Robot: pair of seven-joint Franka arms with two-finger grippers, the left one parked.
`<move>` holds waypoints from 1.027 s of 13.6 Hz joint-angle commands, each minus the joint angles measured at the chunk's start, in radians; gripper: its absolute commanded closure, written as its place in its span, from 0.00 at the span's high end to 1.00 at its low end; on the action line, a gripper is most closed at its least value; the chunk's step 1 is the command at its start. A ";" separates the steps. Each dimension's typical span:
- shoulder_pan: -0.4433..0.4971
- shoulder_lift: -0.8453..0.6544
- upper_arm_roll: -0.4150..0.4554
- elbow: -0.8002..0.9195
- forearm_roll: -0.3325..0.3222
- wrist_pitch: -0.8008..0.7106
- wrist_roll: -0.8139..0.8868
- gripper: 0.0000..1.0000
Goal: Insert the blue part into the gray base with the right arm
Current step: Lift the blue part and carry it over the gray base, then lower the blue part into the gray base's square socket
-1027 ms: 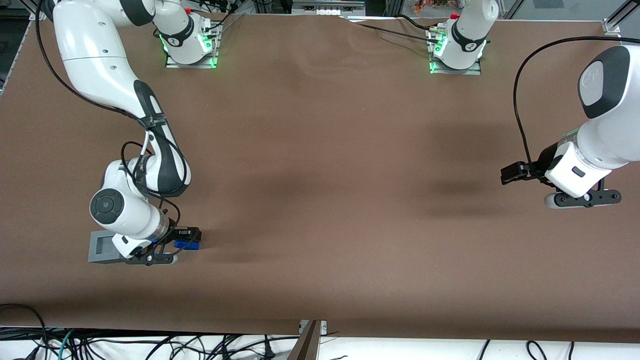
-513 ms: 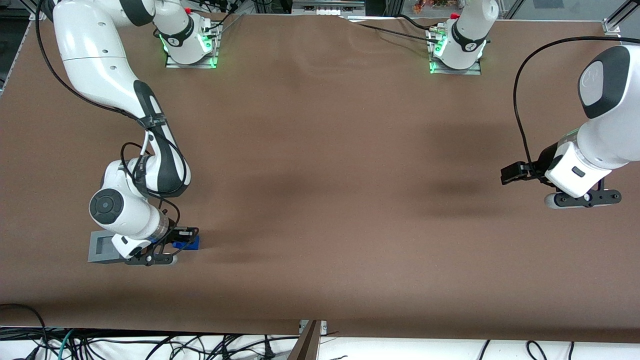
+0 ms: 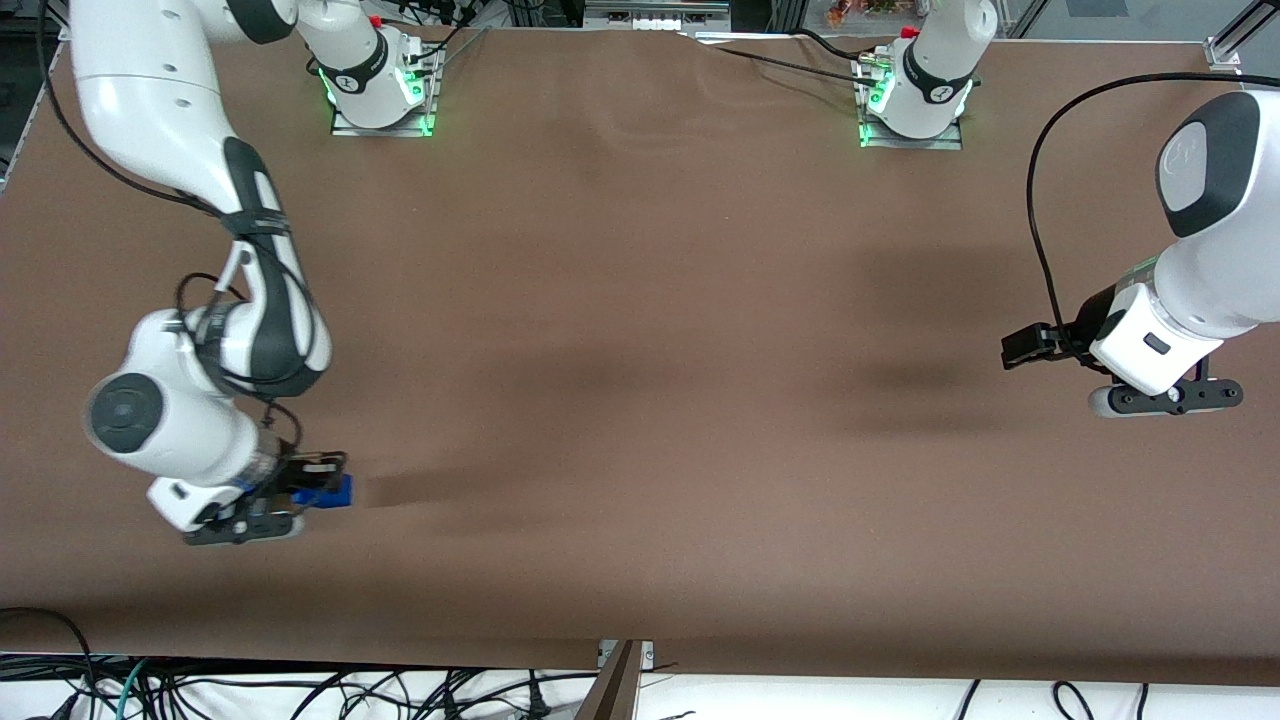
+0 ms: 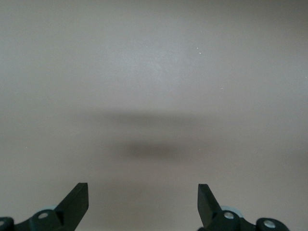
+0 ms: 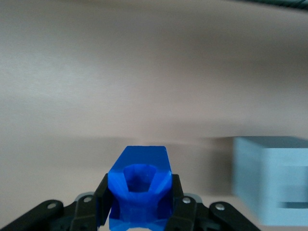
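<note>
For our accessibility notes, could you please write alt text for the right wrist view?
The gripper is shut on the blue part, which sits between its two black fingers above the brown table. The gray base stands beside it on the table, apart from the blue part.

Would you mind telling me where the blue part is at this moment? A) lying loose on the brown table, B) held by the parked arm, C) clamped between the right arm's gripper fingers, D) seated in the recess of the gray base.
C: in the right wrist view the blue part sits clamped between the fingers of the gripper, apart from the gray base; the front view also shows it at the gripper.
</note>
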 commanded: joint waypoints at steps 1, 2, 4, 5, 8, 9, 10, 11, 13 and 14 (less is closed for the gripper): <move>-0.082 -0.011 0.014 0.052 0.012 -0.080 -0.131 0.41; -0.101 -0.011 0.014 0.067 0.012 -0.098 -0.160 0.41; -0.131 -0.023 0.012 0.067 0.012 -0.109 -0.180 0.41; -0.141 -0.029 0.011 0.067 0.012 -0.107 -0.189 0.41; -0.165 -0.023 0.009 0.069 0.009 -0.087 -0.197 0.41; -0.174 -0.020 0.011 0.069 0.009 -0.084 -0.209 0.41; -0.178 -0.018 0.009 0.067 0.007 -0.084 -0.211 0.41; -0.181 -0.017 0.009 0.067 0.006 -0.084 -0.209 0.41; -0.191 -0.009 0.009 0.067 0.006 -0.084 -0.206 0.41; -0.194 -0.003 0.009 0.066 0.006 -0.083 -0.206 0.41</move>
